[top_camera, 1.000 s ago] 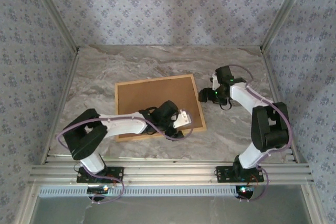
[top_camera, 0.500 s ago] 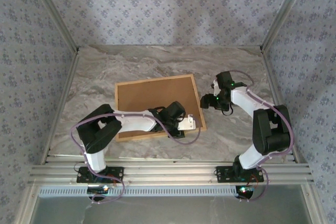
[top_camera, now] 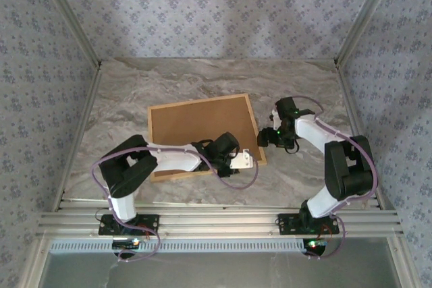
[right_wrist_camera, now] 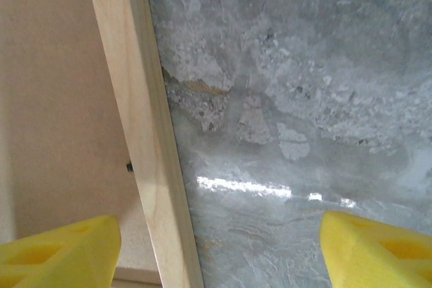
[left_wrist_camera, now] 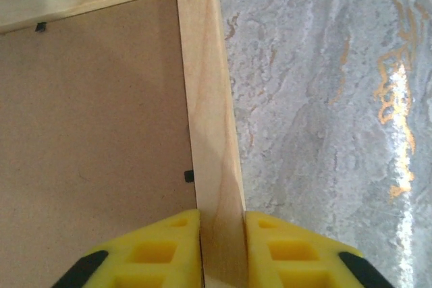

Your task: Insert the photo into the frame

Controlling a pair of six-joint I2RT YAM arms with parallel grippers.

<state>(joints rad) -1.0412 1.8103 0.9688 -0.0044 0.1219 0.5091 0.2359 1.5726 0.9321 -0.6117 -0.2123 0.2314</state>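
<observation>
Pale wood all round the frame (top_camera: pixel 251 118): flat near the middle of the grey marbled tabletop (top_camera: pixel 135 85), slightly skewed, back side up, with a brown backing board (top_camera: pixel 196 129) filling its opening. Along the inner edge of the right rail, a small black tab (left_wrist_camera: pixel 190 176) against the board; another by the near rail. Clamped on that near rail, close to the near right corner: the left tool (left_wrist_camera: pixel 223 227), one yellow finger pressed to the board side, the other to the outer side over bare tabletop. At the right rail, the right tool (right_wrist_camera: pixel 219 234), yellow fingers spread wide apart, one over the backing board, the other well out over the marble, with the rail passing between them nearer the board-side finger; gripping nothing, as far as can be told. Behind and to both sides, blue-grey patterned walls (top_camera: pixel 216 11).
</observation>
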